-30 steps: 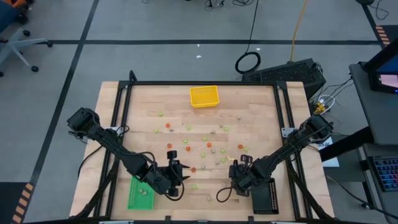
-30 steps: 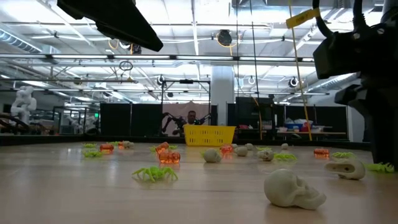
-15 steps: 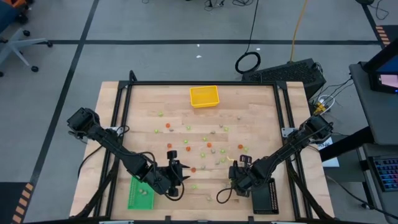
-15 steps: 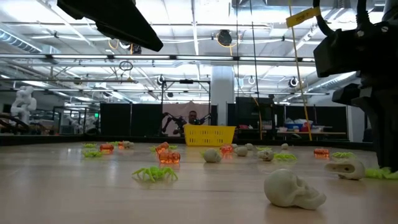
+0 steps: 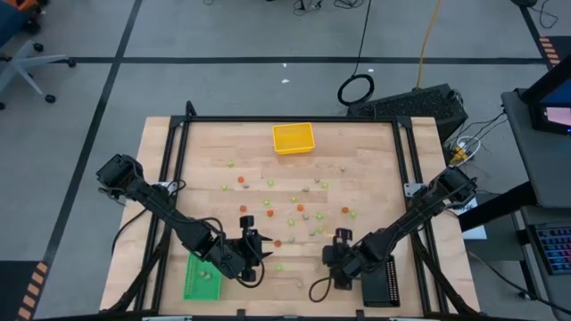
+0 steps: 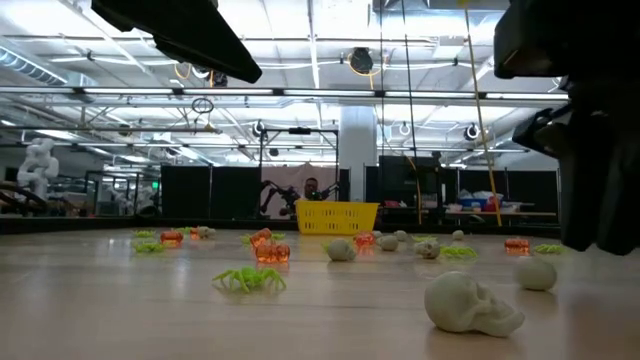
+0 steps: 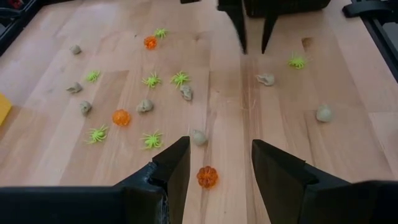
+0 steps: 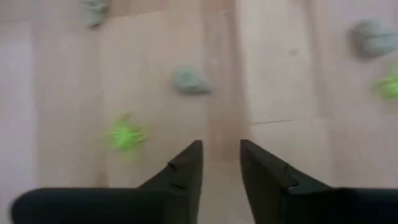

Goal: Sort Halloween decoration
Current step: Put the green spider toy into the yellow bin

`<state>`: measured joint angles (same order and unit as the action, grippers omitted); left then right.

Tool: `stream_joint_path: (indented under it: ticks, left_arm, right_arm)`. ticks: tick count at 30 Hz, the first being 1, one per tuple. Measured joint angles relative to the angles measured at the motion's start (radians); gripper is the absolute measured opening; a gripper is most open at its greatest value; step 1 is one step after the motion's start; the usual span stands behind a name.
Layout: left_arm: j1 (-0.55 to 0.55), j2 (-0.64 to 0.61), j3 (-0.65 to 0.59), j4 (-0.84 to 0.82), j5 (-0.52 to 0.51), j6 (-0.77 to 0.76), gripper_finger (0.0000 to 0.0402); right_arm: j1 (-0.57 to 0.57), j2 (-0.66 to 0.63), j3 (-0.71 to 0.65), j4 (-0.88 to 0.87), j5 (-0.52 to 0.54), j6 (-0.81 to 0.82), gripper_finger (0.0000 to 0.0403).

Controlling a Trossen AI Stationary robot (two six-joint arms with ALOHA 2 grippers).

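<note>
Here right hand (image 8: 221, 158) parted, empty; green spider (image 8: 126, 135) just beside fingertips, not between.

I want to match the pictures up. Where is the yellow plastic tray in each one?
High view: yellow plastic tray at the far edge of the light wooden table, near its middle.
Low view: far back, centre.
Left wrist view: only a yellow sliver at the picture's edge, probably it.
Right wrist view: not in it.
Shared landmark: the light wooden table.

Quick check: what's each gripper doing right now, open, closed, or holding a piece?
Left gripper: jaws open, holding nothing, orange pumpkin on the table between them.
Right gripper: jaws slightly apart, nothing between them.
</note>
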<state>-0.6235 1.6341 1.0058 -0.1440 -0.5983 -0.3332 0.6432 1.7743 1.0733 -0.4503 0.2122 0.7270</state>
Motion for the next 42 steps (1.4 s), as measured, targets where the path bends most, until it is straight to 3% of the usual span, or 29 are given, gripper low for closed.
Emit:
stream_joint_path:
  ticks: [8, 21, 29, 42]
  left_arm:
    - [0.0, 0.0, 0.0, 0.0, 0.0, 0.0, 0.0171]
    - [0.0, 0.0, 0.0, 0.002, 0.0, 0.0, 0.0171]
    - [0.0, 0.0, 0.0, 0.004, 0.0, -0.002, 0.0171]
    - [0.0, 0.0, 0.0, 0.004, 0.0, -0.001, 0.0171]
  right_arm:
    - [0.014, -0.001, 0.0, 0.113, -0.084, 0.009, 0.017]
    - [0.047, 0.003, 0.0, 0.145, -0.11, 0.088, 0.0168]
    - [0.046, 0.075, 0.002, 0.192, -0.103, 0.075, 0.0167]
    - [0.03, 0.084, 0.006, 0.087, -0.01, 0.099, 0.0166]
